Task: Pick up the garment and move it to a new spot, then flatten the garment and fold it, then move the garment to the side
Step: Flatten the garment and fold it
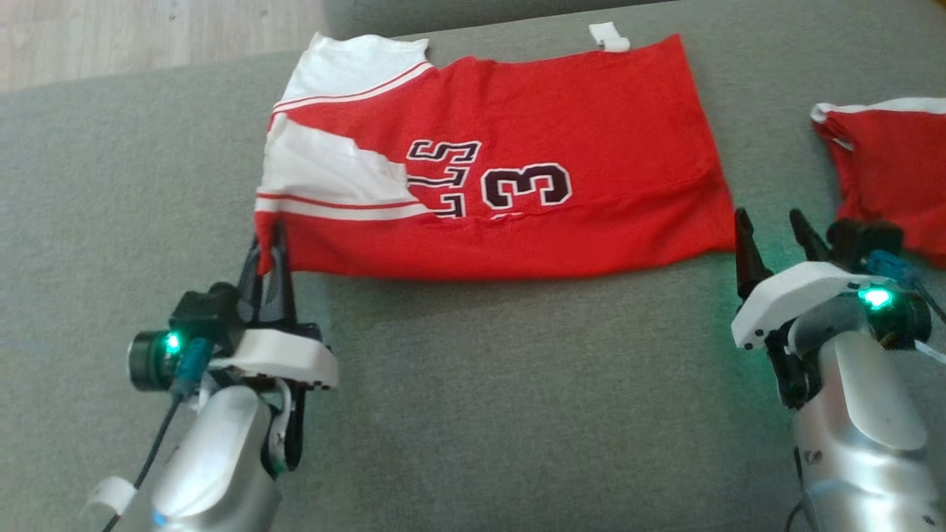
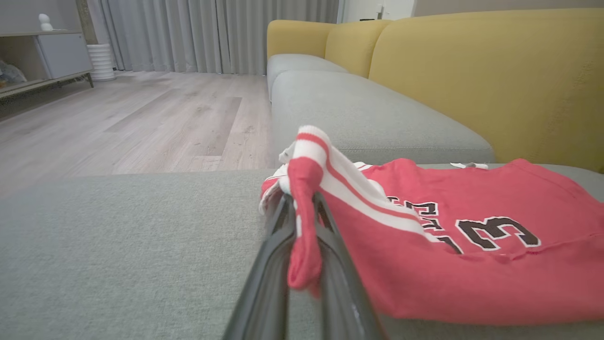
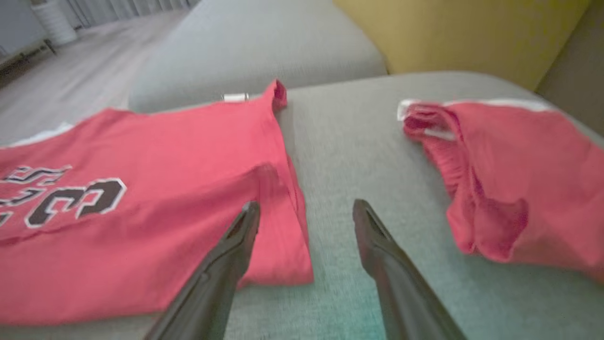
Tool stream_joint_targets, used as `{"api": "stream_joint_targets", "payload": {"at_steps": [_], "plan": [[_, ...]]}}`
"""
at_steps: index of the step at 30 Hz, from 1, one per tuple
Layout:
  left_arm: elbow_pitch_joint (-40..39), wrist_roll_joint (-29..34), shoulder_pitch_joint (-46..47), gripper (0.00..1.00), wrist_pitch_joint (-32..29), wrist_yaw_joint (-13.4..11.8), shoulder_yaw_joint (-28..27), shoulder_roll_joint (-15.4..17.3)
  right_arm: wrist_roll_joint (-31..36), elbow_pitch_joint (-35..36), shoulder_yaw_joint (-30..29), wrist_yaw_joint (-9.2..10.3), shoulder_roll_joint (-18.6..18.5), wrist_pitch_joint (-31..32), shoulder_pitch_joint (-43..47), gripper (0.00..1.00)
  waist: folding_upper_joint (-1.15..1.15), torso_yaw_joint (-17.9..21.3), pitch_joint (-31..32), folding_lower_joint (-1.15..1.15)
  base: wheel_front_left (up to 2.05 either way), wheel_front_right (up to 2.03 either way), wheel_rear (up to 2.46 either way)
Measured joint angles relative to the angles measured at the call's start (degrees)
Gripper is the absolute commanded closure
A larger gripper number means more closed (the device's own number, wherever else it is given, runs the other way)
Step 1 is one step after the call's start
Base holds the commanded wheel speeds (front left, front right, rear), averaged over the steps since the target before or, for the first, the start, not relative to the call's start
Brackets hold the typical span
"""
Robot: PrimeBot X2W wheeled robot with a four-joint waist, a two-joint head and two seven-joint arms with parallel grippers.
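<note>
Red jersey [image 1: 591, 111] with black white-edged numeral "3" [image 1: 526, 185], half-hidden lettering [image 1: 446, 177] beside

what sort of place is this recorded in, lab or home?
Looks like a home living room, or a mock-up of one: a sofa with a grey seat and yellow back cushions, a pale wood-look floor, floor-length grey curtains and a low cabinet. The red jersey lies on the sofa seat.

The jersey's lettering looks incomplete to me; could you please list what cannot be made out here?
- Lettering on the jersey: head view, partly under a folded white panel.
- Second red garment: head view, cut by the right edge.
- Jersey's label: too small to read.
</note>
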State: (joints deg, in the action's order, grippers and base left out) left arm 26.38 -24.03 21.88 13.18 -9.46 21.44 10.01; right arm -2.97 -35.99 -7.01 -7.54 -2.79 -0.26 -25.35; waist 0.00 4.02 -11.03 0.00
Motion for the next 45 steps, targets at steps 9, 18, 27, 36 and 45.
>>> {"api": "stream_joint_targets", "payload": {"at_steps": [9, 18, 27, 36, 45], "plan": [[-2.8, 1.0, 0.0, 1.0, -0.1, 0.4, 2.3, -0.1, 4.2, -12.7, -2.6, 0.0, 0.0, 3.3, -5.5, 0.0, 0.0, -2.5, -2.3, 0.0, 0.0, 0.0, 0.0], [-2.8, 1.4, 0.0, 1.0, -0.6, -0.1, 2.7, 0.1, 7.3, -18.9, -4.2, 0.0, -0.1, 1.5, -9.8, 1.0, 0.0, -2.9, -2.2, 0.0, 0.0, 0.0, 0.0], [-0.4, 0.7, -3.7, 1.0, -3.3, -0.6, 2.9, 1.3, 12.1, -18.0, -6.5, 0.0, 0.0, -1.3, -7.4, 1.0, 0.0, -1.8, 2.1, -0.01, 0.0, 0.0, 0.0], [-1.2, -0.8, -9.9, 1.0, -7.3, 0.0, 4.7, 2.6, 11.1, -10.8, -6.1, 0.0, 0.1, 2.8, 1.1, 1.0, 0.0, -0.6, 8.0, -0.02, 0.0, 0.0, 0.0], [-7.2, -2.9, -17.7, 1.0, -10.2, -0.8, 6.0, 3.8, 6.4, 9.5, -3.6, 0.0, 0.2, 11.8, 16.5, 1.0, 0.0, -0.2, 10.6, -0.01, 0.0, 0.0, 0.0]]}}
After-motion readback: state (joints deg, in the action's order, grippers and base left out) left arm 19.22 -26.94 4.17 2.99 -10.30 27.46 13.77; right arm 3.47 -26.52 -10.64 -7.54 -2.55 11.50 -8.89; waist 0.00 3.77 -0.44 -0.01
